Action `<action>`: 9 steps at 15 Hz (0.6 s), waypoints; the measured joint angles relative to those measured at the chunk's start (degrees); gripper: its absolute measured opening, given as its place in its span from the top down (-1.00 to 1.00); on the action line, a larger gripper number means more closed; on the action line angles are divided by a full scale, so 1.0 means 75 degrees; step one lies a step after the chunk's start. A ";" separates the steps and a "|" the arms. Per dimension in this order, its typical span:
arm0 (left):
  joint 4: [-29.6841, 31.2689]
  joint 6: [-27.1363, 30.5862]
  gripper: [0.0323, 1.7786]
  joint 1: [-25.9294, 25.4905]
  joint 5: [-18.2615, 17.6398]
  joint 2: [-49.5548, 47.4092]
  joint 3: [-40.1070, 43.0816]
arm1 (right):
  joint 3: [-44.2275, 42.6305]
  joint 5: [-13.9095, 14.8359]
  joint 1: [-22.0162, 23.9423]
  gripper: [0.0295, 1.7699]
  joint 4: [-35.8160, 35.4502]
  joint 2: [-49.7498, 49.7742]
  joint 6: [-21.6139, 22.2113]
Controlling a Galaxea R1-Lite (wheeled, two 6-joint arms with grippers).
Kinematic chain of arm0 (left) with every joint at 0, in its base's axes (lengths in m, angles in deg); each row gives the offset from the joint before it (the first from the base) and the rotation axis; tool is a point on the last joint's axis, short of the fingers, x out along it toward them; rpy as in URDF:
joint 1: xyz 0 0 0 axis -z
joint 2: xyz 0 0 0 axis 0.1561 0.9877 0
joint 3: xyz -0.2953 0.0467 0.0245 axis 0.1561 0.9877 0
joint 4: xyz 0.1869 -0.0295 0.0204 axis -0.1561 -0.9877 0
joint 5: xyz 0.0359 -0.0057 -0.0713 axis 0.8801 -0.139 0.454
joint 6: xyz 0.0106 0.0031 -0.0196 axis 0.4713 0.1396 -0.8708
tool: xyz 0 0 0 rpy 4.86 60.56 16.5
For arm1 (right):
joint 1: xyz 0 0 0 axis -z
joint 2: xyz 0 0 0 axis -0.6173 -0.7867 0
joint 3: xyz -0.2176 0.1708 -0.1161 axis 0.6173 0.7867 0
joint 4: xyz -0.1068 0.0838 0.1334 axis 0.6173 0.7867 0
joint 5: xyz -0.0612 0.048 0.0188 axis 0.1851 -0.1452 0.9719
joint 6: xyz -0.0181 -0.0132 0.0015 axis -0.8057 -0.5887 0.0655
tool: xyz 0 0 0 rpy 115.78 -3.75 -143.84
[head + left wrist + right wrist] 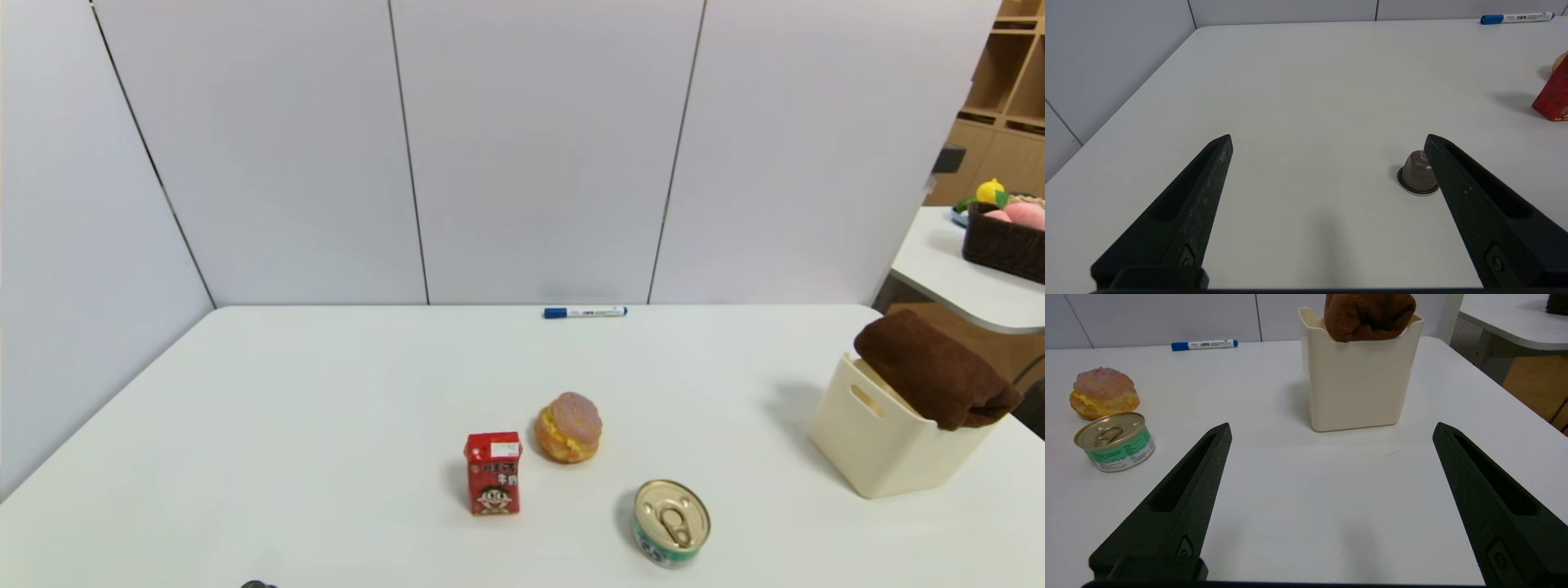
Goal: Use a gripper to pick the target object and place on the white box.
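The dark brown towel roll (pixel 935 369) lies across the rim of the cream-white box (pixel 882 441) at the table's right side, overhanging its far edge. The right wrist view shows the same towel (pixel 1370 314) resting on top of the box (pixel 1357 384). My right gripper (pixel 1331 430) is open and empty, low over bare table a short way in front of the box. My left gripper (pixel 1329 141) is open too, with nothing between its fingers, over the near-left part of the table. Neither gripper shows in the head view.
A red carton (pixel 493 474), a cream-filled bun (pixel 568 426) and a ring-pull tin (pixel 671 523) stand mid-table. A blue marker (pixel 584 311) lies by the back wall. A small brown capsule (pixel 1416 173) sits beside the left gripper's finger. A side table with a fruit basket (pixel 1006 237) is at the right.
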 joint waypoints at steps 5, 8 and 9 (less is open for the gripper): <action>0.0000 -0.0007 -0.90 0.0000 0.0000 0.0000 0.0000 | 0.0000 0.0015 0.0003 -0.92 0.0000 0.0000 0.0099; 0.0000 -0.0007 -0.90 0.0000 0.0000 0.0000 0.0000 | 0.0000 0.0011 0.0003 -0.92 0.0000 0.0000 0.0101; 0.0000 -0.0007 -0.90 0.0000 0.0000 0.0000 0.0000 | 0.0000 0.0015 0.0003 -0.92 0.0000 0.0000 0.0104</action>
